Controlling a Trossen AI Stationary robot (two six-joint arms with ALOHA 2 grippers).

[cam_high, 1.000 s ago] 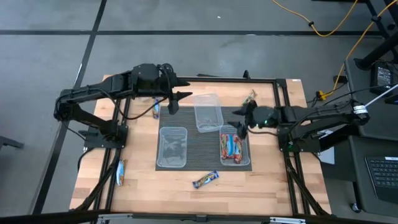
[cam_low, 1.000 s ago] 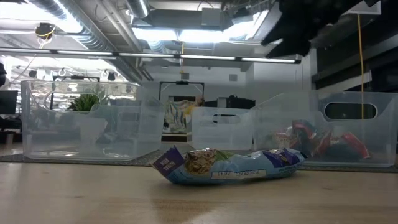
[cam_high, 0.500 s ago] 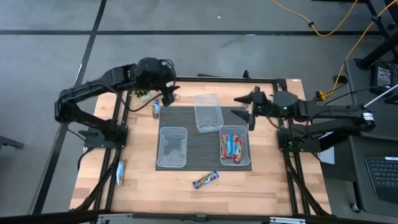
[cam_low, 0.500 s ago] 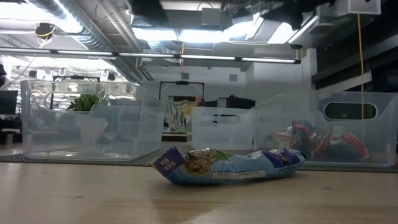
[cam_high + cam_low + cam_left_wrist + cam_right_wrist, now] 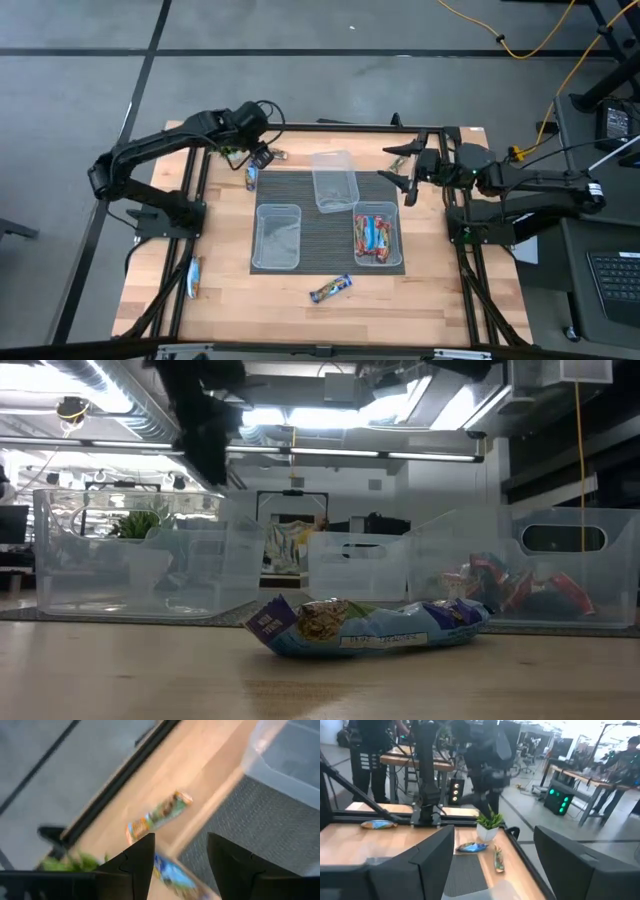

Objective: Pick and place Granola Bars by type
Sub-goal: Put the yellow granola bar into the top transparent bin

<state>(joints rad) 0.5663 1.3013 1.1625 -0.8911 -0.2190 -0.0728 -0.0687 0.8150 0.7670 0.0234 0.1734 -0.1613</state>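
Our left gripper hangs over the far left part of the table, just past the corner of the dark mat, with its fingers apart and nothing between them. In the left wrist view a blue bar lies right below those fingers, a green-gold bar lies a little farther on over the wood, and leaves of a small potted plant show at the table edge. From above we see that blue bar beside the mat's far left corner. Another blue bar lies well apart, near the left edge of the table.

On the mat we see three clear tubs: the left tub and the tilted middle tub hold no bars that we can make out, while the right tub holds several red-orange bars. In front of the mat, on bare wood, lies one more blue bar, which fills the foreground of the low view.

Our right gripper hovers above the far right corner of the mat, fingers spread wide and empty. Just behind it a brown bar lies near the table's far edge.
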